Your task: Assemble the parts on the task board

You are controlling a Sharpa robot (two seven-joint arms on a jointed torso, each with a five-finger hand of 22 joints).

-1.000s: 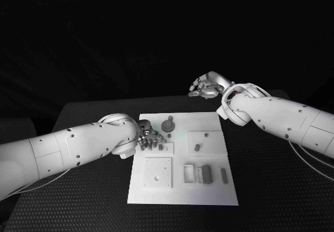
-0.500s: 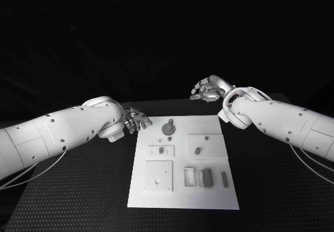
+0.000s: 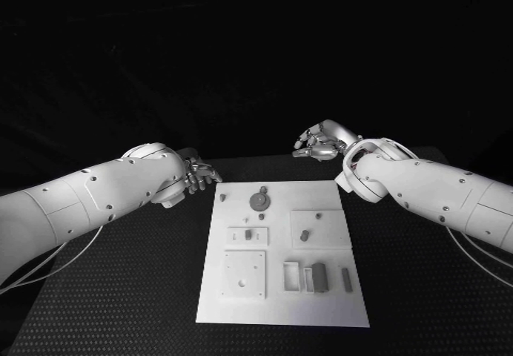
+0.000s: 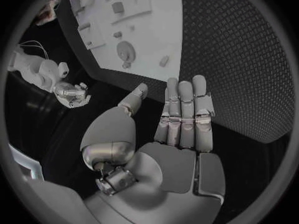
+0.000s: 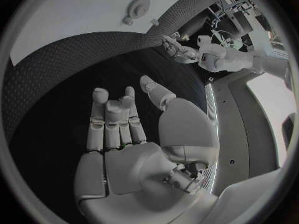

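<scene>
- While lit in greys, flat white rectangular task board point(image 3: 280, 308) lying in the middle of the black textured table point(image 3: 118, 297), long side running away from the robot
- Left silver many-fingered hand point(image 3: 199, 175) hovering above the table just off the board's far left corner, holding nothing; fingers point(image 4: 186, 115) straight and side by side, thumb set apart
- Right silver many-fingered hand point(image 3: 319, 144) raised beyond the board's far right corner, well apart from the parts; fingers point(image 5: 112, 119) loosely extended with tips slightly bent, palm bare, gripping nothing
- Round grey disc-shaped part point(image 3: 259, 198) near the board's far end, with a small grey peg point(image 3: 222, 197) to its left, close to the board's edge
- Two raised oblong plates across the board's middle, one on the left point(image 3: 248, 236) and one on the right point(image 3: 319, 228), each carrying a small grey piece
- Larger square plate point(image 3: 244, 273) near the left front
- Narrow upright grey blocks point(image 3: 316, 276) in a row to that plate's right, toward the board's front right
</scene>
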